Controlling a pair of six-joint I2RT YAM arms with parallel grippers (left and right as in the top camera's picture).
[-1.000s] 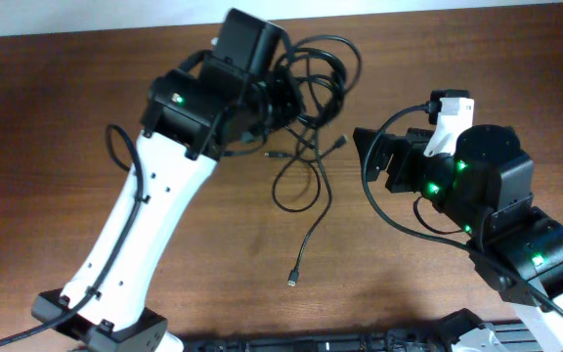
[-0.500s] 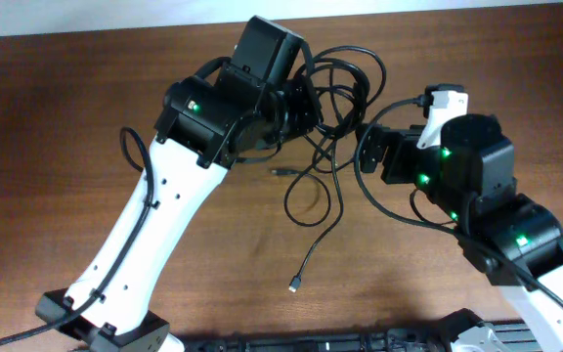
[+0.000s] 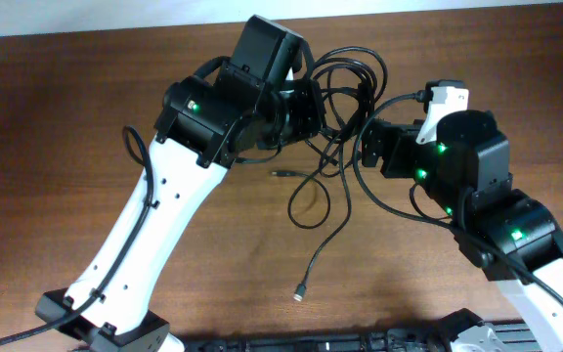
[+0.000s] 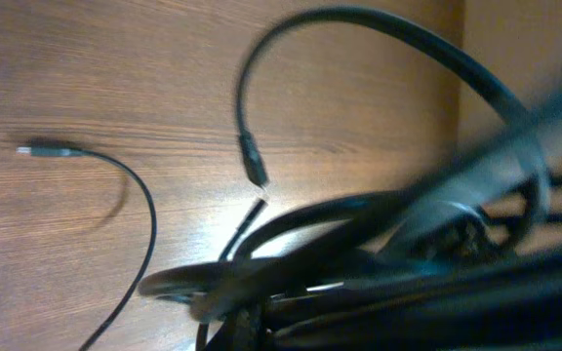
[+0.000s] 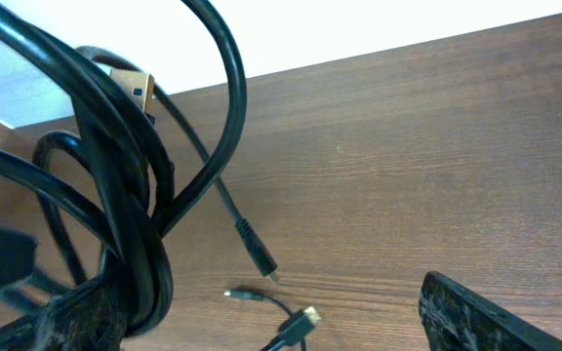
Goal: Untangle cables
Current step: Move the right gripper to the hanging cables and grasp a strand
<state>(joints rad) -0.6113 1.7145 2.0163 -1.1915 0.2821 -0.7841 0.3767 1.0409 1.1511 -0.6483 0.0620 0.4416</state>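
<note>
Two pincers above brown surface (image 3: 57, 108), left pincer (image 3: 306, 106) clamped shut on knotted black cables (image 5: 135, 234), bundle hanging between both pincers, one tail trailing down to plug (image 3: 301, 291) on surface, right pincer (image 3: 371, 147) spread wide, bundle close by one finger.

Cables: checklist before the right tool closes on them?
1. Left tool shut on the cables: ok, the bundle is lifted off the table.
2. Right tool open: ok.
3. Single strand between the right tool's jaws: not ok. The wrist view shows several strands bunched near one finger.
4. Loops separated: not ok, they are wound together.
5. Long plug end lying free on the wood: ok.
</note>
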